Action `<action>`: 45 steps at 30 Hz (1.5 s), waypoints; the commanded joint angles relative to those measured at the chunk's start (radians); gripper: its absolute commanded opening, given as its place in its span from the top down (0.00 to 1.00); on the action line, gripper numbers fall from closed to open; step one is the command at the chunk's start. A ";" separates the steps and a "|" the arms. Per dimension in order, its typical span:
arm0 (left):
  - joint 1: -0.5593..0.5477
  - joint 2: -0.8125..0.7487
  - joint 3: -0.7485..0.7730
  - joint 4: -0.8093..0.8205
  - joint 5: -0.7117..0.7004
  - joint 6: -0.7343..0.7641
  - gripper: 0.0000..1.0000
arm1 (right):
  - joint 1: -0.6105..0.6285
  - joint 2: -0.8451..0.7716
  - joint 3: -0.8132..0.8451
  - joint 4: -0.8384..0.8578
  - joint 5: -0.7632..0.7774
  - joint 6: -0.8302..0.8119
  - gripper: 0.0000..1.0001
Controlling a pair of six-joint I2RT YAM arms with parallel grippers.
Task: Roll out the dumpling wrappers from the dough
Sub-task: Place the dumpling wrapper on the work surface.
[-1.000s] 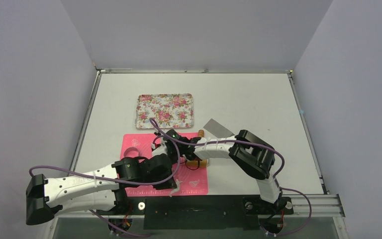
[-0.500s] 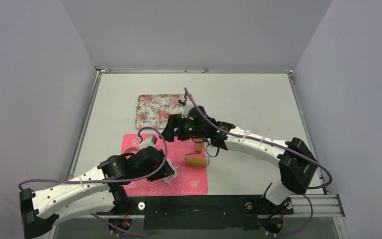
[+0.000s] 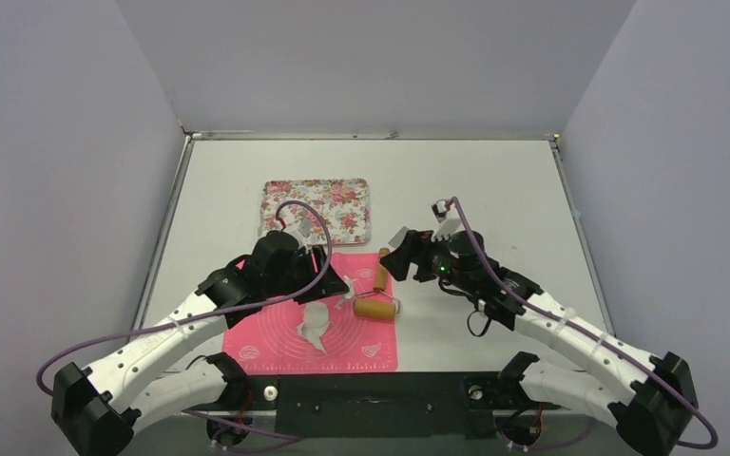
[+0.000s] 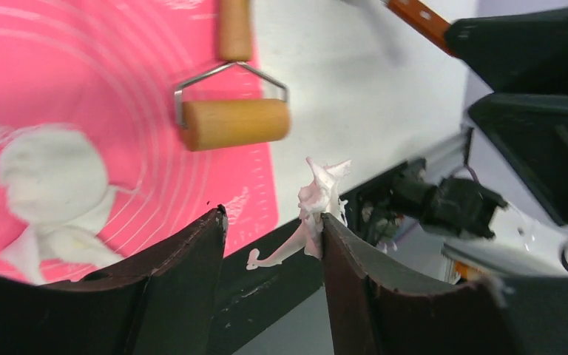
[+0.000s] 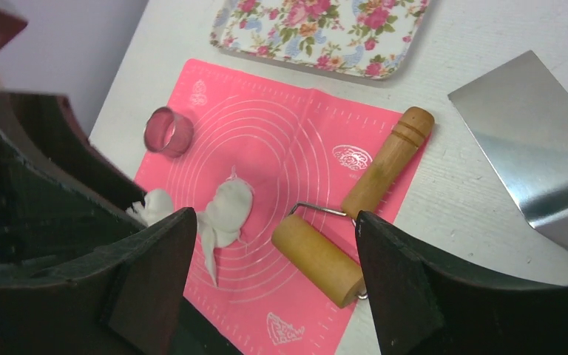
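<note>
A flattened white dough [image 3: 314, 327] piece, roundish with a ragged tail, lies on the pink mat [image 3: 266, 347]; the same dough [image 4: 52, 174] [image 5: 229, 207] shows in both wrist views. No separate dumpling wrappers are in view. My left gripper [image 3: 340, 290] [image 4: 272, 216] hovers open over the mat's right part, and a dough scrap [image 4: 318, 200] sticks to its right finger. My right gripper [image 3: 397, 258] [image 5: 274, 218] hangs open and empty just off the mat's far right corner. Between the two grippers lies the wooden roller [image 3: 375, 306] [image 5: 318, 255].
A flowered tray [image 3: 316, 209] [image 5: 325, 29] sits behind the mat. The metal ring cutter [image 5: 168, 132] stands on the mat's far left part. A steel spatula blade [image 5: 540, 155] lies on the table right of the mat, under my right arm.
The left gripper has opened and moved toward the mat's far right, leaving the dough on the mat. The right arm has swung back from over the tray to the right, jaws wider.
</note>
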 commanded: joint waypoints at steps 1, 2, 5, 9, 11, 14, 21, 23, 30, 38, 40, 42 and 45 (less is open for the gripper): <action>0.006 -0.043 0.060 0.203 0.239 0.208 0.52 | 0.000 -0.219 -0.120 0.093 -0.127 -0.118 0.26; 0.007 -0.055 0.057 0.217 0.284 0.235 0.52 | 0.000 -0.245 -0.159 0.115 -0.154 -0.122 0.26; 0.008 -0.076 0.053 0.228 0.337 0.271 0.51 | 0.000 -0.340 -0.216 0.199 -0.245 -0.113 0.25; 0.007 -0.090 0.046 0.238 0.359 0.283 0.48 | 0.000 -0.361 -0.245 0.266 -0.259 -0.048 0.26; 0.007 -0.083 0.046 0.235 0.359 0.283 0.47 | 0.000 -0.340 -0.232 0.290 -0.281 -0.017 0.30; 0.008 -0.074 0.044 0.230 0.352 0.278 0.47 | 0.002 -0.293 -0.200 0.326 -0.311 0.038 0.33; 0.008 -0.054 0.048 0.258 0.273 0.198 0.46 | 0.046 -0.152 -0.148 0.366 -0.340 0.056 0.39; 0.008 -0.051 0.043 0.274 0.264 0.167 0.46 | 0.069 -0.126 -0.142 0.384 -0.336 0.054 0.43; 0.009 -0.052 0.028 0.288 0.261 0.124 0.46 | 0.135 -0.061 -0.121 0.396 -0.314 0.034 0.48; 0.009 -0.054 0.019 0.299 0.233 0.084 0.46 | 0.162 -0.025 -0.133 0.401 -0.284 0.024 0.48; 0.009 -0.051 0.022 0.292 0.217 0.076 0.46 | 0.164 -0.021 -0.142 0.404 -0.273 0.027 0.48; 0.008 -0.049 0.023 0.287 0.205 0.066 0.46 | 0.165 -0.015 -0.153 0.404 -0.267 0.027 0.48; 0.010 -0.043 0.022 0.275 0.172 0.046 0.46 | 0.164 -0.019 -0.162 0.389 -0.237 0.029 0.47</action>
